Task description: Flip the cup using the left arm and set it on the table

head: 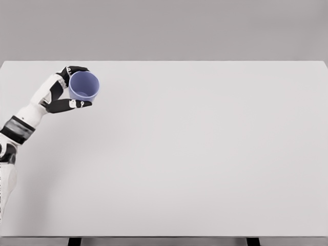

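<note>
A light blue-purple cup is at the far left of the white table, with its open mouth facing up toward the camera. My left hand is wrapped around it: dark fingers curl over the top rim and a thumb presses along the lower side. The left arm comes in from the lower left edge. I cannot tell whether the cup's base touches the table or hangs just above it. The right arm does not show.
The table's far edge runs just behind the cup, and its left edge lies close to my left forearm. A plain grey wall is behind the table.
</note>
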